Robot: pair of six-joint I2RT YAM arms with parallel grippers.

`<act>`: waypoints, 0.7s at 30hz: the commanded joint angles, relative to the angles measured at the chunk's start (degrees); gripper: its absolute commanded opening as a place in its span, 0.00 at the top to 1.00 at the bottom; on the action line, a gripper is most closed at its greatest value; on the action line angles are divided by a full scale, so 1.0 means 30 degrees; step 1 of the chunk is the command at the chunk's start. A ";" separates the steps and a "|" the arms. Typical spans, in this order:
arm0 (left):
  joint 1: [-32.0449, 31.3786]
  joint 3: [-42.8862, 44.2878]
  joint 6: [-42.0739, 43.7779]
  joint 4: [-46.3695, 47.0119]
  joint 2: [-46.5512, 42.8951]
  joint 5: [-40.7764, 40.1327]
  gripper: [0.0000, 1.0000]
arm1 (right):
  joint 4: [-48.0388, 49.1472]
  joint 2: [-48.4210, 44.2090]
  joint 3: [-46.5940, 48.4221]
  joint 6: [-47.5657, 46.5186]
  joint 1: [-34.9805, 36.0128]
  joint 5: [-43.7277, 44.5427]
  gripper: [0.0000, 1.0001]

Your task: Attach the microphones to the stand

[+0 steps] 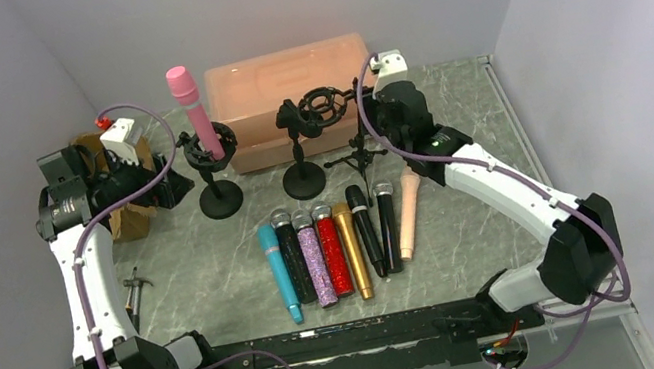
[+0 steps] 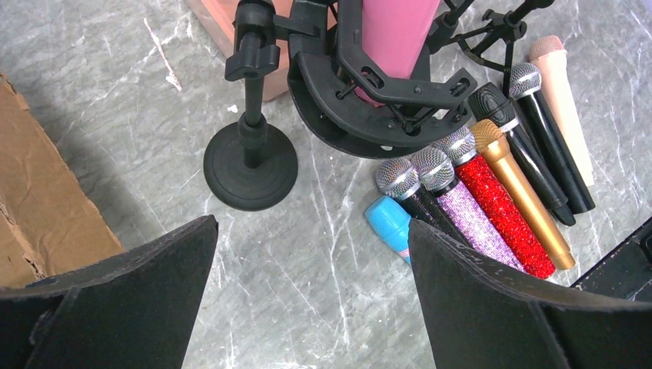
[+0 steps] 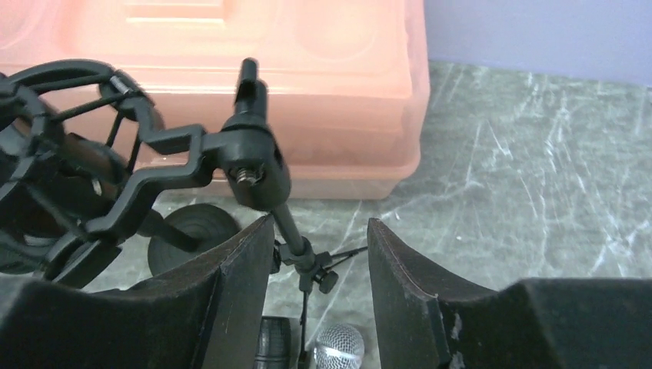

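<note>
Translucent peach plastic box with a lid (image 1: pixel 293 99) sits at the back of the grey marble-patterned surface (image 1: pixel 471 220), by the wall; brown cardboard box (image 1: pixel 135 221) over on the left, small metal item (image 1: pixel 132 290) lying near the left edge, too small to identify

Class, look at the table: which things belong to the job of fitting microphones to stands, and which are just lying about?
Job: pink microphone already in left stand; row of microphones; middle stand; tripod stand.
Lying about: plastic box; cardboard box; small tool.
</note>
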 commanded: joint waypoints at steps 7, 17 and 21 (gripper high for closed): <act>0.0109 -0.0134 0.0306 0.0530 -0.0709 0.0545 0.01 | 0.5892 0.1348 -0.0416 -0.1748 -0.0411 -0.3810 0.47; 0.0108 -0.0620 0.0670 0.0665 -0.0778 0.0430 0.01 | 0.7201 0.1651 -0.0521 -0.3209 -0.1372 -0.6510 0.96; 0.0110 -0.0644 0.0705 0.0615 -0.0704 0.0519 0.01 | 0.7890 0.1047 -0.0826 -0.4481 -0.1748 -0.7316 1.00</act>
